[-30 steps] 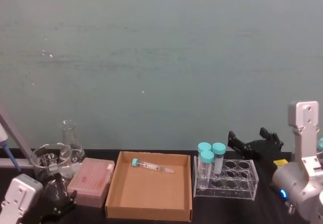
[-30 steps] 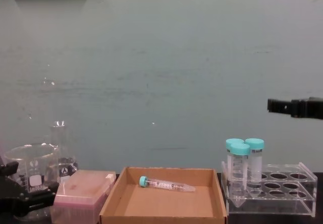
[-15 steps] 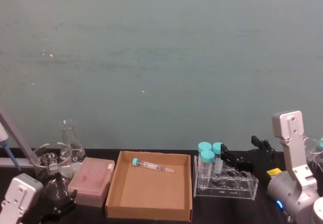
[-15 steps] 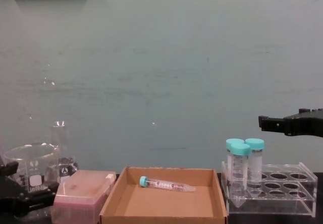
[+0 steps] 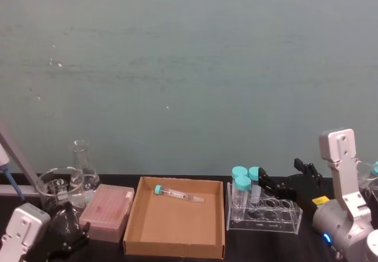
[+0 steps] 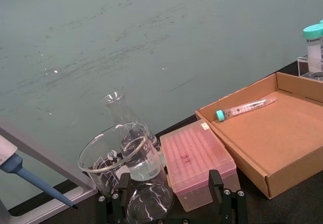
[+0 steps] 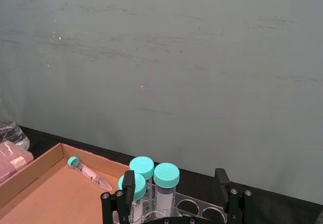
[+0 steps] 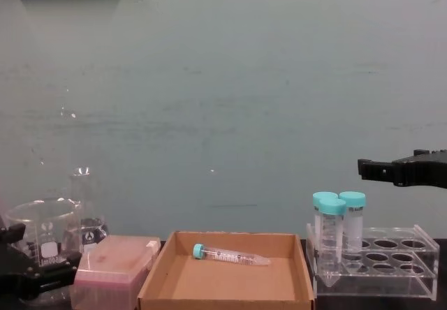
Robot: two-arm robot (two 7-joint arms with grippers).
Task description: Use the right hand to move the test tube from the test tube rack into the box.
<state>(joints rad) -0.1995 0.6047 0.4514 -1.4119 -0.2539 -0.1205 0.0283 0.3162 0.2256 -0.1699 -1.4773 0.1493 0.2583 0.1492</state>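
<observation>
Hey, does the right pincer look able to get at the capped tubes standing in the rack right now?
Probably yes. The right pincer hangs open just above the rack, close to the capped tubes, whose caps stand free with nothing over them.

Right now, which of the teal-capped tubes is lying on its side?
The slim tube in the box; the three wide tubes stand upright in the rack.

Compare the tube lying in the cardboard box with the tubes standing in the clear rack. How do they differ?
The test tube in the box lies on its side; the rack tubes stand upright in the test tube rack. The test tube is slim with a small cap; the rack tubes are wider with large caps. All are clear with teal caps.
</observation>
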